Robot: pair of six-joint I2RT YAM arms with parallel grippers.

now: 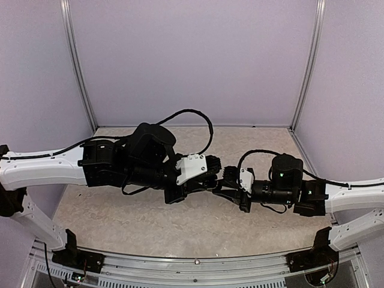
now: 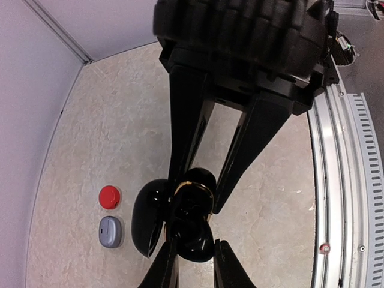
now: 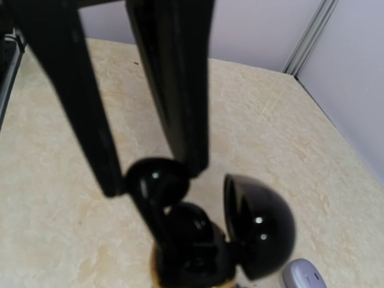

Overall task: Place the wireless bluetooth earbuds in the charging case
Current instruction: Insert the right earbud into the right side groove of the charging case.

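Note:
My left gripper [image 2: 198, 195] is shut on the black charging case [image 2: 201, 180], which has a gold rim and is held above the table. Its lid [image 2: 147, 216] hangs open to one side. My right gripper [image 3: 153, 180] is shut on a glossy black earbud [image 3: 157, 179]. The earbud's stem points down into the case [image 3: 198, 258], beside the open lid [image 3: 261, 228]. In the left wrist view the right gripper [image 2: 193, 246] comes down from the top with the earbud [image 2: 193, 237] at the case mouth. In the top view both grippers [image 1: 207, 183] [image 1: 227, 183] meet at mid-table and hide the case.
A small red case [image 2: 109, 197] and a grey case [image 2: 111, 231] lie shut side by side on the beige table [image 2: 108, 120]. The grey case [image 3: 303, 276] also shows at the right wrist view's bottom edge. Purple walls enclose three sides; a metal rail [image 2: 336, 180] runs along the near edge.

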